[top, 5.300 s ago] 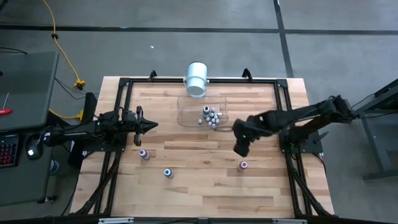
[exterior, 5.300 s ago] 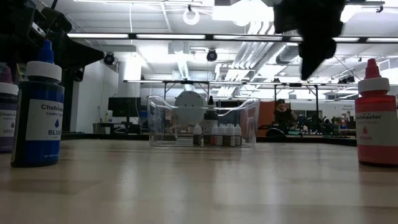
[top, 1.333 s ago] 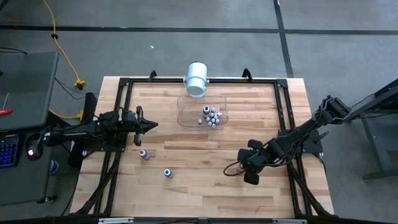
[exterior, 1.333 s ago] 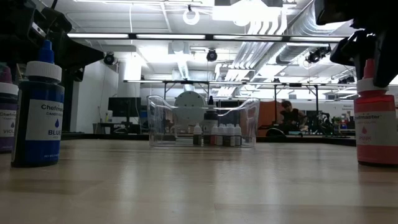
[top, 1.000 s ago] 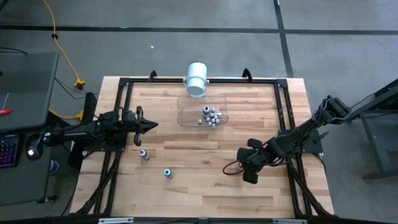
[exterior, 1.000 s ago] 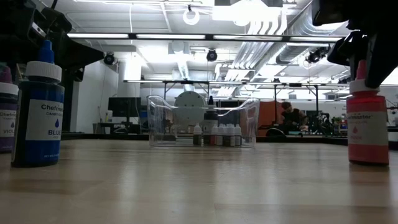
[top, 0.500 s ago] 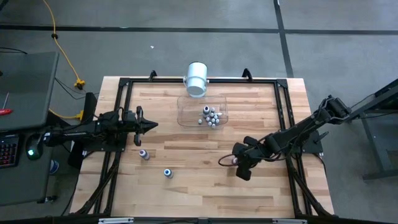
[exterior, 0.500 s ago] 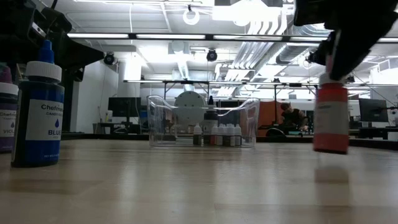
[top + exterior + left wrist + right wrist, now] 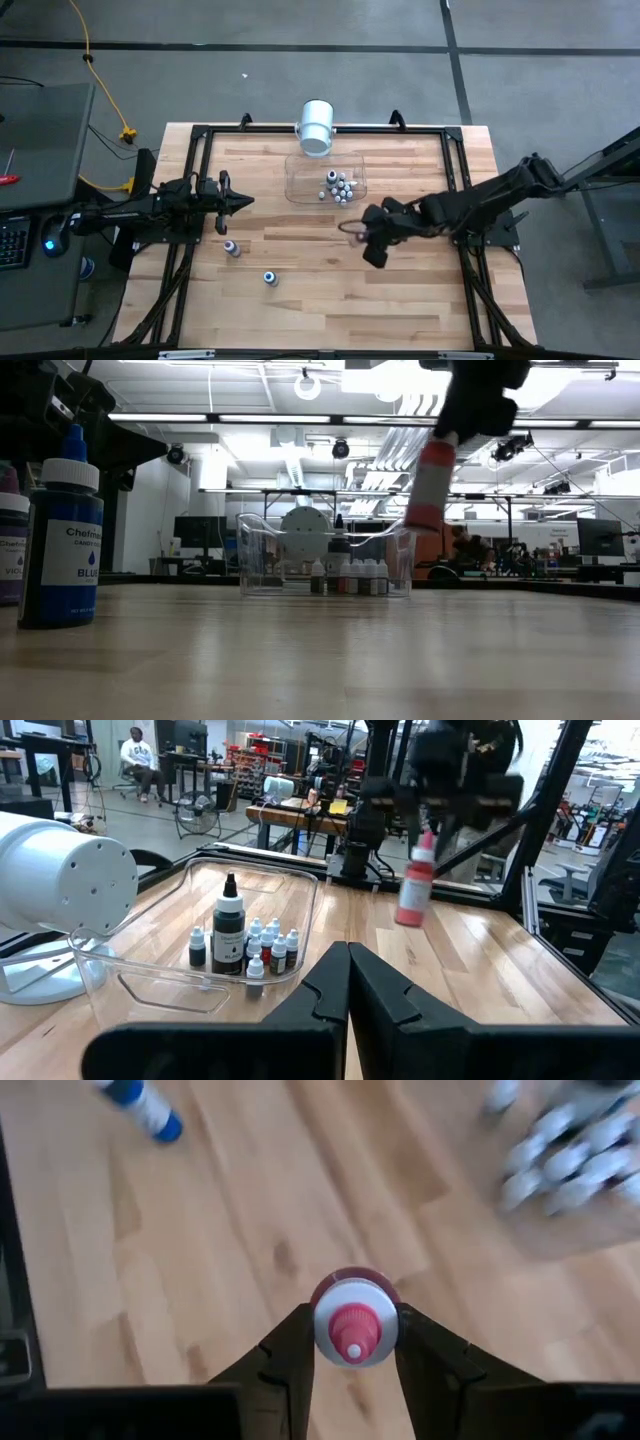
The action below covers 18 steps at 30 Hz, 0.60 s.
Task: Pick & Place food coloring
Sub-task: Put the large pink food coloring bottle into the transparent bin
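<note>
We see the pink food coloring bottle (image 9: 352, 1330) pinched at its cap between the right claw (image 9: 350, 1342) fingers, hanging above mid-desk (image 9: 330, 290).

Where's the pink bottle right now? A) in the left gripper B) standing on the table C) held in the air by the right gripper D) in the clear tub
C: the right gripper is shut on the pink bottle, which hangs clear of the table near the clear tub.
</note>
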Motion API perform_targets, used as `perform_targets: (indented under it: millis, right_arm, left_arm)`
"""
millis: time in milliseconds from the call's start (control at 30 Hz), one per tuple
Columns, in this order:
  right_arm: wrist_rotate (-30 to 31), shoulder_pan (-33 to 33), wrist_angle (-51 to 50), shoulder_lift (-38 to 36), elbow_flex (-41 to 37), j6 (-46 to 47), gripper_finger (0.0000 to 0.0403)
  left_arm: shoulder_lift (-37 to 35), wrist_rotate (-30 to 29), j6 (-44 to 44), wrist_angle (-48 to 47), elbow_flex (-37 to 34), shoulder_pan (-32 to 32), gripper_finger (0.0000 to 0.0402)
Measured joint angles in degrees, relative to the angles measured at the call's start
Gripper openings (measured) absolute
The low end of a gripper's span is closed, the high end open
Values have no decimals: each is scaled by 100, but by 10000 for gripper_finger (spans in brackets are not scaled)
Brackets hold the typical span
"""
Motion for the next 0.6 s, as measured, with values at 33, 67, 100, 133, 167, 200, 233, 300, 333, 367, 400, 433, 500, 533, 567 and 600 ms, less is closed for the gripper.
perform_targets:
  millis: [33, 67, 100, 133, 167, 200, 233, 300, 333, 367, 400, 433, 500, 533, 567, 600]
  right_arm:
    - [33, -80, -108, 0, 121, -23, 109]
    - [87, -153, -222, 0, 241, -38, 109]
    - [139, -223, -322, 0, 358, -44, 109]
    - [164, -292, -398, 0, 477, -59, 109]
    - [171, -361, -454, 0, 591, -86, 109]
    - [173, -427, -495, 0, 698, -123, 109]
    - [185, -493, -544, 0, 813, -148, 109]
    - [284, -616, -669, 61, 1053, -151, 109]
    - [352, -672, -733, 106, 1194, -153, 109]
    - [418, -729, -809, 170, 1341, -155, 109]
    - [478, -790, -886, 252, 1497, -169, 109]
    - [556, -854, -969, 340, 1663, -177, 109]
    - [680, -1002, -1093, 500, 1985, -189, 109]
    - [713, -1077, -1148, 583, 2129, -196, 109]
    - [754, -1156, -1211, 656, 2262, -202, 109]
    - [809, -1229, -1269, 731, 2385, -219, 109]
  left_arm:
    - [2, 2, 1, 0, 0, 1, 1]
    - [0, 0, 1, 0, 0, 1, 1]
    - [2, 0, 1, 0, 0, 0, 1]
    - [1, 0, 0, 0, 0, 0, 1]
    - [1, 0, 0, 0, 0, 0, 1]
    - [1, 1, 0, 0, 0, -1, 1]
    - [2, 0, -1, 0, 0, 0, 1]
    - [1, 0, 0, 0, 0, -1, 1]
    - [1, 1, 0, 0, 0, 1, 1]
    - [2, 0, 0, 0, 0, -2, 1]
    - [0, 0, 0, 0, 0, 1, 1]
    - [0, 0, -1, 0, 0, -1, 1]
    - [1, 1, -1, 0, 0, 1, 1]
    - [2, 0, 1, 0, 0, -2, 1]
    - [0, 0, 0, 0, 0, -1, 1]
    - [2, 1, 1, 0, 0, -2, 1]
